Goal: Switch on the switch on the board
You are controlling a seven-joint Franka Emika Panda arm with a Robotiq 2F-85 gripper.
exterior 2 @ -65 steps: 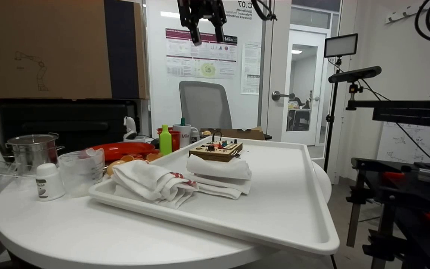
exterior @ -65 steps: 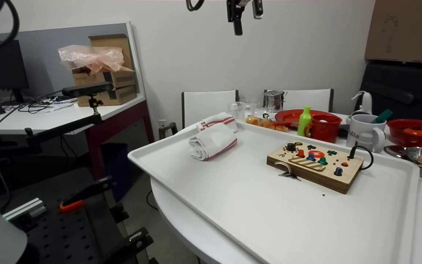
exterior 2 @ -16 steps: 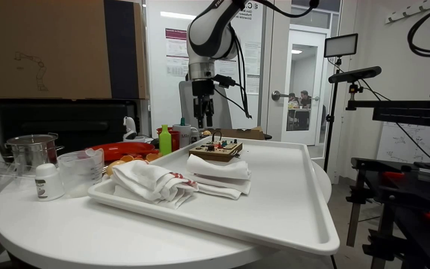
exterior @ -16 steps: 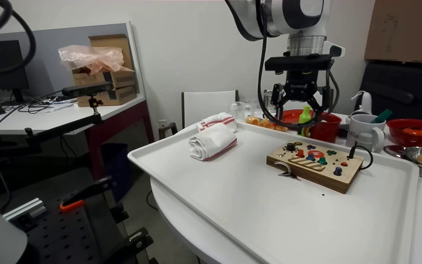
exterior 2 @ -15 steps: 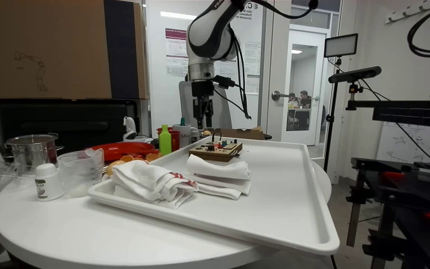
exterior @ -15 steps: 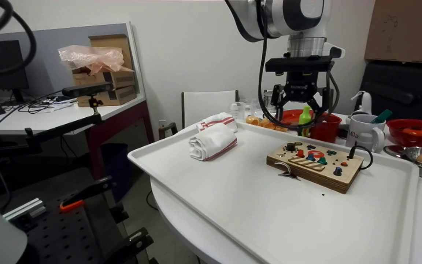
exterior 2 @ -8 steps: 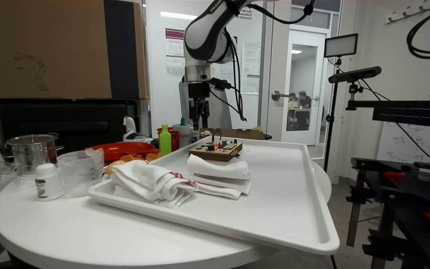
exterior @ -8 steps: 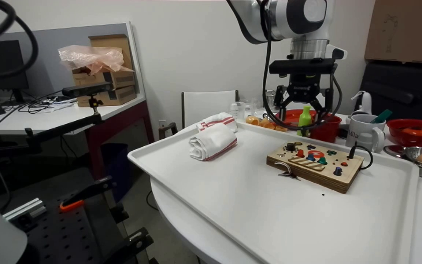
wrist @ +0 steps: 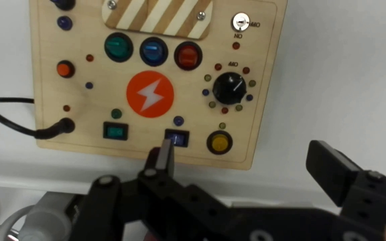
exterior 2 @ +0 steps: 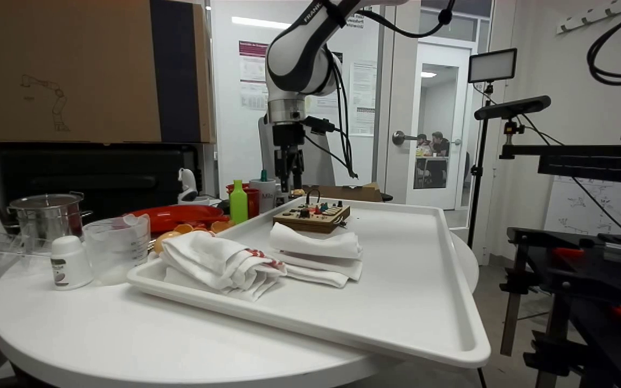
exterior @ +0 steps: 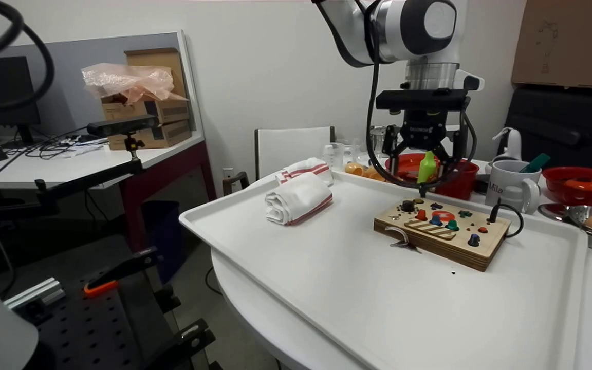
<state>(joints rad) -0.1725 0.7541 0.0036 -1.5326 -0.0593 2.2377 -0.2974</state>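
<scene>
Board point(exterior: 442, 232) lies below the end effector point(exterior 2: 291, 186).

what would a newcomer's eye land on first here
Probably the wooden board with its red-orange lightning-bolt disc, in the upper left and centre of the wrist view. Next, lower in that view, the open black gripper, partly in front of the board's bottom edge. Then the lime-green bottle, upright just beyond the white tray in both exterior views.

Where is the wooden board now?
In an exterior view, right of centre, the wooden board lies on the white tray, to the right of the folded cloths and in front of the red mug.
</scene>
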